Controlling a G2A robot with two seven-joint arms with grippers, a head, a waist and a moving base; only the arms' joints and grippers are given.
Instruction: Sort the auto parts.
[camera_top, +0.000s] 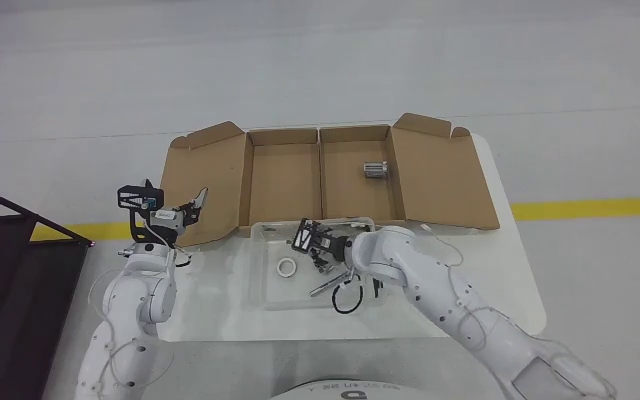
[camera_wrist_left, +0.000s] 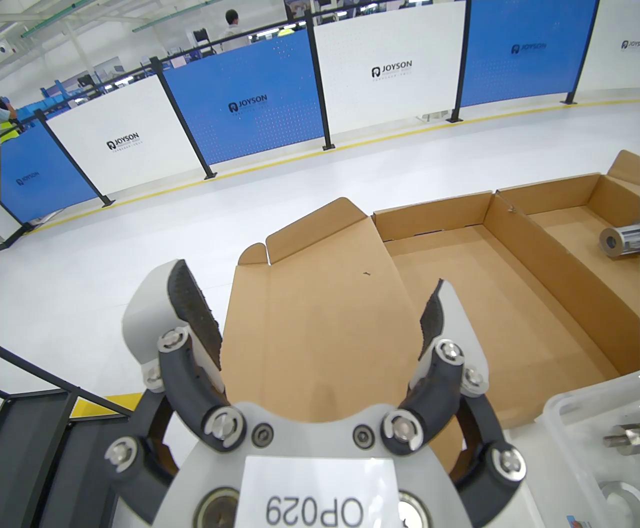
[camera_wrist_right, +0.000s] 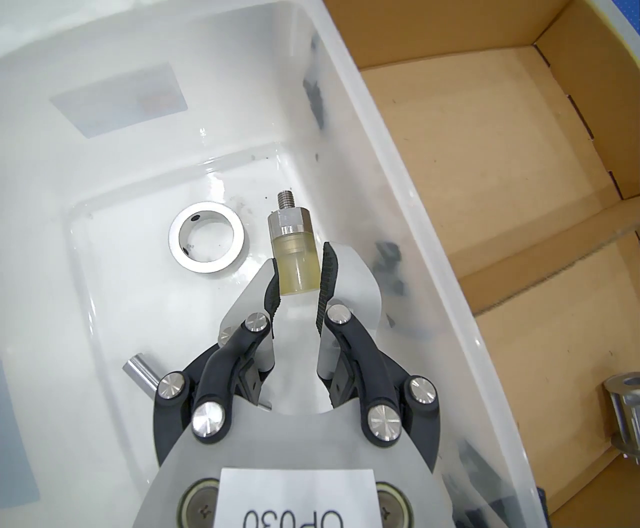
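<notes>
Cardboard box lies ahead of both claws from the top, with the right claw down in the bin and the left claw well off to its side over a flap, so the right is nearer the parts. Left wrist: that claw gapes wide, nothing in it, box straight ahead. Right wrist: claw pinched on the fitting by its yellowish end, long axis running straight out ahead of the claw, ring just beside its metal end, box just over the bin wall.

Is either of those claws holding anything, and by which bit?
The right gripper pinches a threaded fitting by its yellowish plastic end; the left gripper holds nothing.
</notes>
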